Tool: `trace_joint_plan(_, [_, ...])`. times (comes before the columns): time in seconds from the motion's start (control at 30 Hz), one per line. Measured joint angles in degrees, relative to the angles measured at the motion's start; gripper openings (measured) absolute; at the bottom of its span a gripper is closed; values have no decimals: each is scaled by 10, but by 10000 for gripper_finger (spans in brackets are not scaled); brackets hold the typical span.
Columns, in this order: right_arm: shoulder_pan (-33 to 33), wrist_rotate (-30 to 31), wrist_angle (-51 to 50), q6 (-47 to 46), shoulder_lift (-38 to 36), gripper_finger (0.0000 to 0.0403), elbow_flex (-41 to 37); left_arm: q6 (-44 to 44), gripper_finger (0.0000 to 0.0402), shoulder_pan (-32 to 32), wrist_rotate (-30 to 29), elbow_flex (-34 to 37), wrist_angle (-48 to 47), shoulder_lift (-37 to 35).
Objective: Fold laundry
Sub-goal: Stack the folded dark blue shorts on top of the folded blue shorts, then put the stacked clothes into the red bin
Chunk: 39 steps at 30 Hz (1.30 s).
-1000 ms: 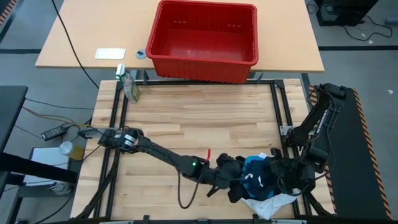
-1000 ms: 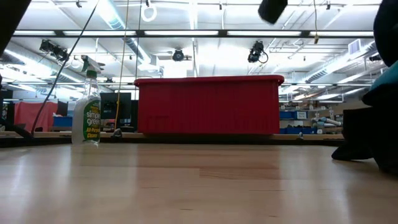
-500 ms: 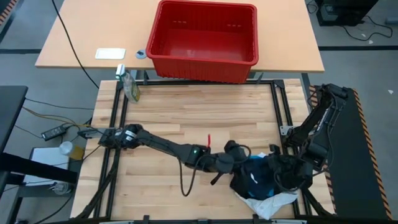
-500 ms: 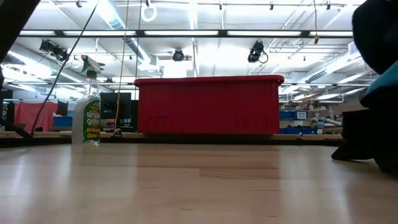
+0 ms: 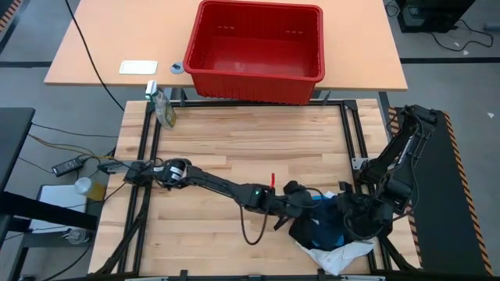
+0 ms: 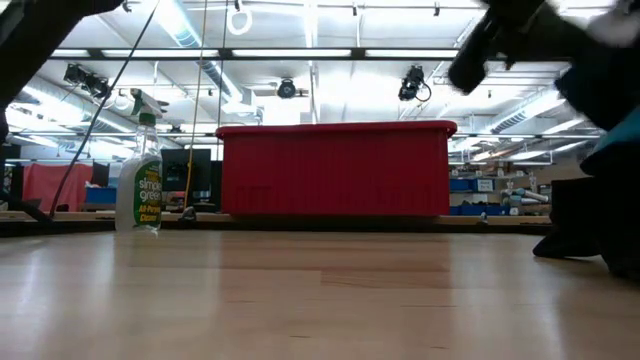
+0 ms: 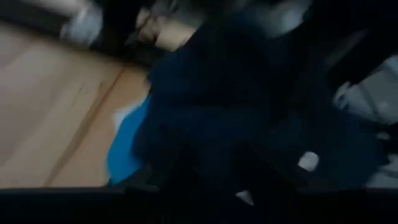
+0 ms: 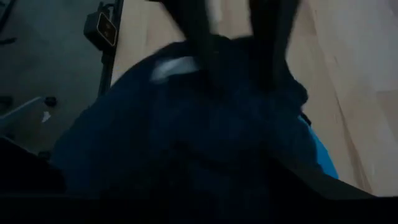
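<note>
From above, the laundry sits heaped at the desk's [image 5: 234, 148] near right corner: a black garment [image 5: 308, 228] over a bright blue one [image 5: 326, 222], a white one [image 5: 344, 254] spilling toward the edge. The left gripper [image 5: 301, 204] and right gripper [image 5: 353, 221] both press into the heap; I cannot tell how the left's jaws stand; the right is part open. Only the low view shows the spray bottle's [image 6: 139, 188] label beside the red basket [image 6: 335, 170]; both wrist views show dark cloth with blue beneath.

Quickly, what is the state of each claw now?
Left claw: at the large black cloth garment; cannot be told.
Right claw: at the same garment; part open.
</note>
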<state>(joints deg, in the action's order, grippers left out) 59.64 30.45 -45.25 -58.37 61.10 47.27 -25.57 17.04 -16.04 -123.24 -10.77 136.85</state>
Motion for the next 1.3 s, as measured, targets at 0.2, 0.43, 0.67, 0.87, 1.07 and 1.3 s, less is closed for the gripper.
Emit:
trace_joint_plan(0.2, [7, -5, -9, -1, -16, 215, 5, -12, 158, 8, 12, 0, -90, 0])
trace_joint_plan(0.43, [5, 51, 70, 111, -52, 215, 36, -35, 158, 14, 15, 0, -88, 0])
trace_joint_plan(0.67, [-11, -61, 42, 119, -15, 213, 36, -78, 158, 20, 13, 0, -82, 0])
trace_joint_plan(0.87, [5, -79, 2, 99, 19, 207, 35, -75, 158, 24, 12, 0, -62, 0])
trace_joint_plan(1.07, [3, -96, -6, 107, 6, 199, 59, -63, 158, 22, 12, 0, -52, -2])
trace_joint_plan(1.3, [23, -193, 118, 278, 23, 192, 103, -66, 158, 23, 12, 0, -67, -5])
